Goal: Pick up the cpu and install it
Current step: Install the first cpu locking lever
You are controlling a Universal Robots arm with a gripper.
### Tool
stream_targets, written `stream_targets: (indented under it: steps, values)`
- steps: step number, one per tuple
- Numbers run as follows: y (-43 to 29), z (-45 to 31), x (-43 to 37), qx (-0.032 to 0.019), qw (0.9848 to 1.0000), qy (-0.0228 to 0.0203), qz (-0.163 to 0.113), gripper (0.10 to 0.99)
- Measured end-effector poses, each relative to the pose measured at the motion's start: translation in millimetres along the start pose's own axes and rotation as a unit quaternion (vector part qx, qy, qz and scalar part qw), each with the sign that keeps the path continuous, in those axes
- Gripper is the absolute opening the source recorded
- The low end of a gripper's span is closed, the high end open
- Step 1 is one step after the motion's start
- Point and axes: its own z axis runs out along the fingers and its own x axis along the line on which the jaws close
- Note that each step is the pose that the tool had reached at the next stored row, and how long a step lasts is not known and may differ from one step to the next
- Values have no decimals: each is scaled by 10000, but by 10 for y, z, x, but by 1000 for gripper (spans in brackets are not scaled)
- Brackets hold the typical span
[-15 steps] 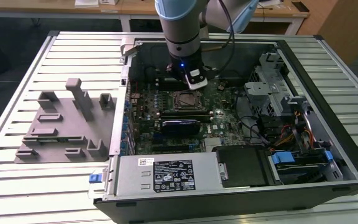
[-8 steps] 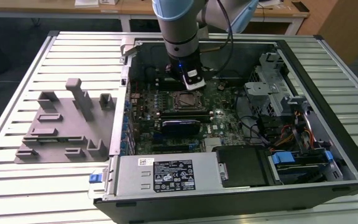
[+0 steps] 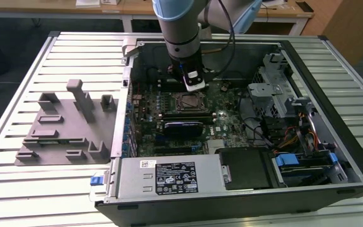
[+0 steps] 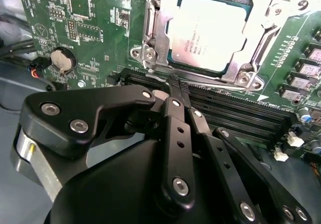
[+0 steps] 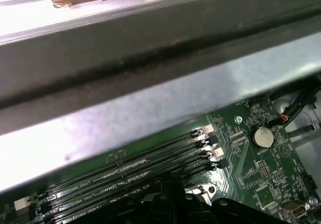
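Note:
The cpu [image 4: 208, 30] is a pale silver square lying flat in the motherboard socket, with the metal socket frame [image 4: 150, 43] around it. In the exterior view the cpu [image 3: 189, 100] lies mid-board, just in front of my gripper [image 3: 192, 88]. My gripper [image 4: 175, 86] hangs over the memory slots beside the socket. Its black fingers [image 4: 173, 133] are drawn together and shut, with nothing between them.
The open computer case [image 3: 332, 94] lies on a slatted metal table [image 3: 17, 189]. Memory slots [image 5: 125, 169] and a coin battery [image 5: 261, 137] lie near the case wall [image 5: 150, 108]. A grey fixture block [image 3: 62, 127] stands at the exterior view's left. The power supply [image 3: 168, 177] fills the case front.

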Motion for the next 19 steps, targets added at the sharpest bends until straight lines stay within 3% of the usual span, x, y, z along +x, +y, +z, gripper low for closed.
stream_targets:
  steps: [6,10,12,15,19]
  values:
    - [-6,22,3,56,9999,-58,123,106]
    - [-9,34,6,63,9998,-67,158,106]
    - [-11,36,7,37,9998,-55,165,106]
    - [-10,39,7,-57,9998,-20,189,106]
    - [-6,29,5,-57,9998,-21,188,106]
